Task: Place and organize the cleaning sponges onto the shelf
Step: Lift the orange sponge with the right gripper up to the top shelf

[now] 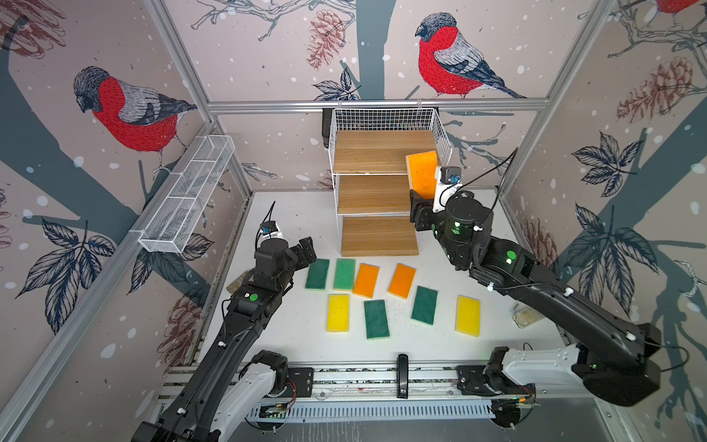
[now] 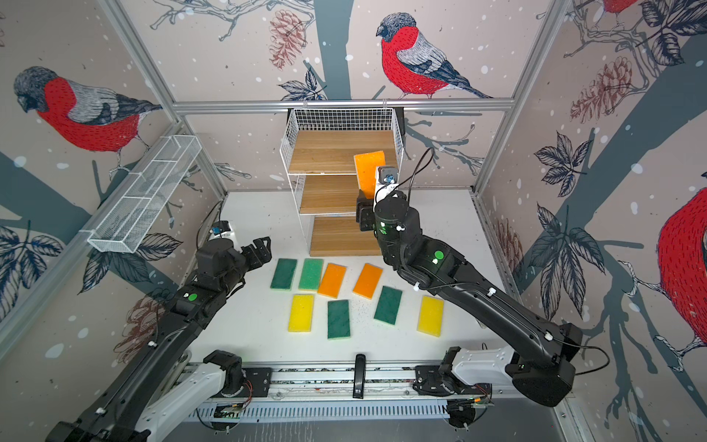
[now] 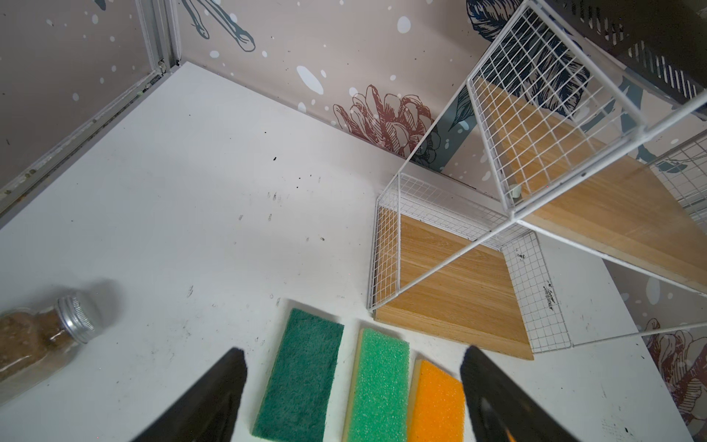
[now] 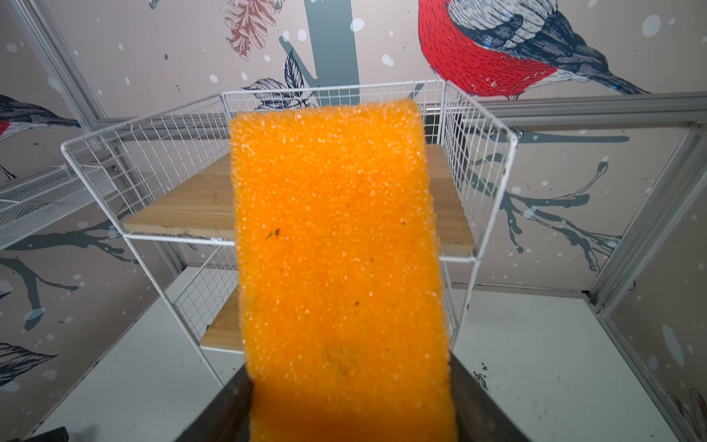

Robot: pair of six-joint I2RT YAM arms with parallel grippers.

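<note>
The white table (image 1: 421, 344) fills the lower middle of both top views. At its far edge, upper centre of frame, stands the shelf (image 1: 367, 153), a white wire rack with three wooden boards stepping down toward the camera. All three boards are bare. The stepping leaves each board's front strip open from above, which is likely why the arm approaches from the front. A long mesh tray (image 1: 187, 195) hangs on the wall rail at upper left, well apart from the work.

The right gripper (image 1: 421, 201), right of centre, is clamped on one short end of an orange sponge (image 1: 422, 174). This sponge stands nearly upright, free end up, before the right end of the top board and just beside the right wire wall. Whether it touches the board I cannot tell. Held by its end, most of its length is free to lie flat. A corner spot would leave room for two more alongside.

The left gripper (image 1: 306, 252), left of centre, hovers near a green sponge (image 1: 317, 274). Its jaws are wide apart and empty, and it seems to be waiting clear of the other arm.

Eight sponges (image 1: 377, 319) lie flat in two loose rows at lower centre, none shelved yet.

A jar (image 3: 42, 336) sits at the lower left of the left wrist view, apart from them.
</note>
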